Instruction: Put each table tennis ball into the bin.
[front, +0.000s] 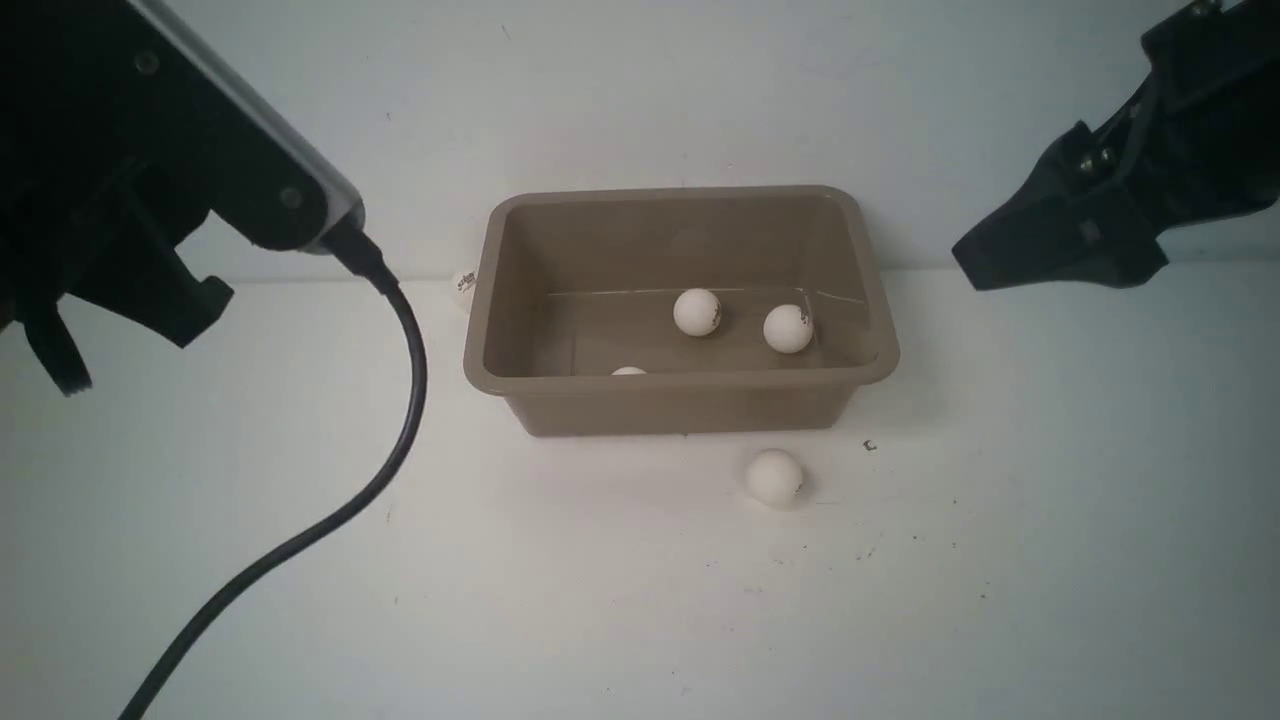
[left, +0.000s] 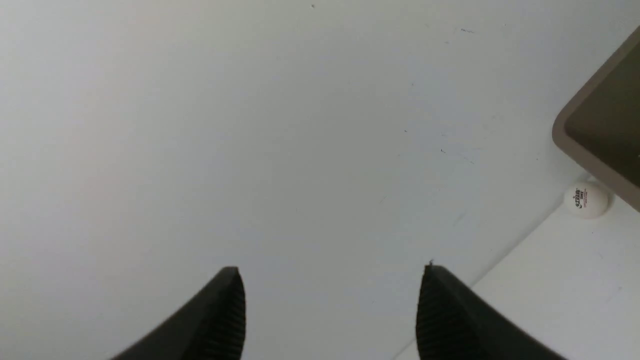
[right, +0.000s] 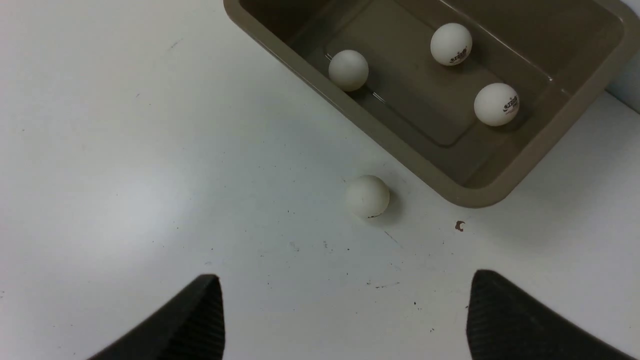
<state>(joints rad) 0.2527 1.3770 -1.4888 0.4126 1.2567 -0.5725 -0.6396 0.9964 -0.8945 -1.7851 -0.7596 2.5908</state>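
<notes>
Front: the bin (front: 690, 405) holds three balls (front: 697, 311); a fourth ball (front: 774, 476) lies on the table (front: 1000, 600) before it, and a fifth ball (front: 464, 287) just beside its left wall. Left wrist: left gripper (left: 330, 272) spread, empty. Right wrist: right gripper (right: 345, 280) spread, empty.

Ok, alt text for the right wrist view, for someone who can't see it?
Three white table tennis balls lie in the taupe bin; a fourth ball sits on the white table just outside the bin's wall, not touching it. The right gripper is open and empty, above the table.
</notes>
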